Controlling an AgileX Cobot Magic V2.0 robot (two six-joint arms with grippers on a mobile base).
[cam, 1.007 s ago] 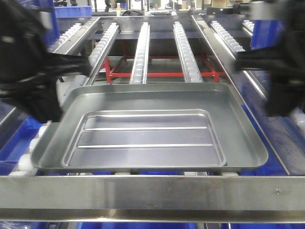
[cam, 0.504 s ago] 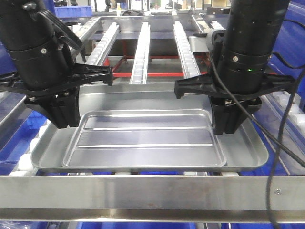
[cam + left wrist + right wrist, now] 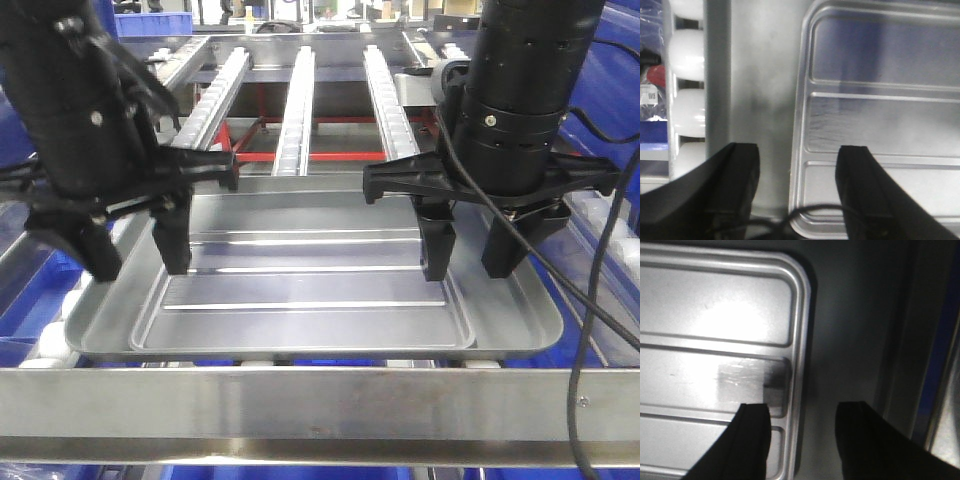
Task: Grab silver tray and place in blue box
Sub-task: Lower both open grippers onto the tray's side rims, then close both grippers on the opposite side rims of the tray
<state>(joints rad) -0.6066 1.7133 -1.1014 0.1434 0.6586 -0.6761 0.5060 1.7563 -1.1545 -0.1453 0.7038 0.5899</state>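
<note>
Left gripper (image 3: 138, 268), right gripper (image 3: 468, 270) — jaws now spread apart, together a moment earlier; poised over silver tray (image 3: 300, 290) side edges — grasp likely next.

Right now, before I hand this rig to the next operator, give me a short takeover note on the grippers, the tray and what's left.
Left gripper: open, low over the left end of the silver tray, fingers either side of the recessed panel's edge.
Right gripper: open, likewise at the right end.
Tray: flat on the roller rack, not gripped.
Blue box: blue plastic shows around the rack; cannot tell which is the target.
Done: both arms positioned. Left: grip, lift, place in box.
</note>
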